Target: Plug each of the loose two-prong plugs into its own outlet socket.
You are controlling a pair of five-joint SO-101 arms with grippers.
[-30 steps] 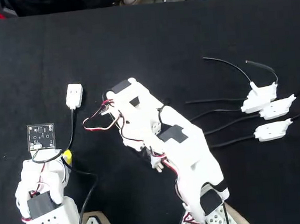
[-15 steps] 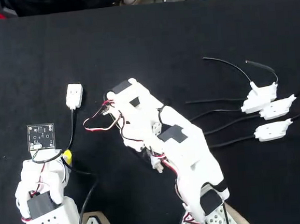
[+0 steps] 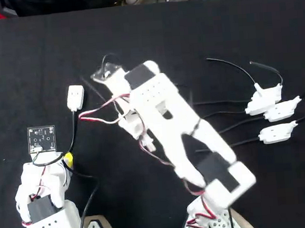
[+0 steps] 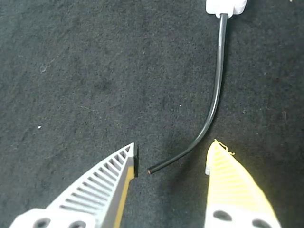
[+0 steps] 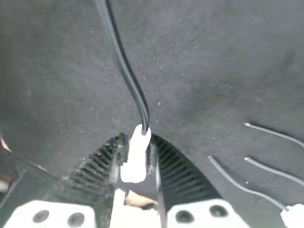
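Left jaws: spread wide, empty, astride a cord (image 4: pixel 216 95) end by a white block (image 3: pixel 75 97). Right jaws: clamped on a plug (image 5: pixel 135 156) over mid worktop (image 3: pixel 189 37). Risks twisting it if its own lead (image 5: pixel 126 71) tugs, spoiling insertion.

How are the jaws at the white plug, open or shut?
Shut: the right arm's jaws press both sides of the white plug.

No readable text, labels or numbers

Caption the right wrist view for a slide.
Right gripper, jaws shut on a white plug, its black cord trailing over the dark cloth.
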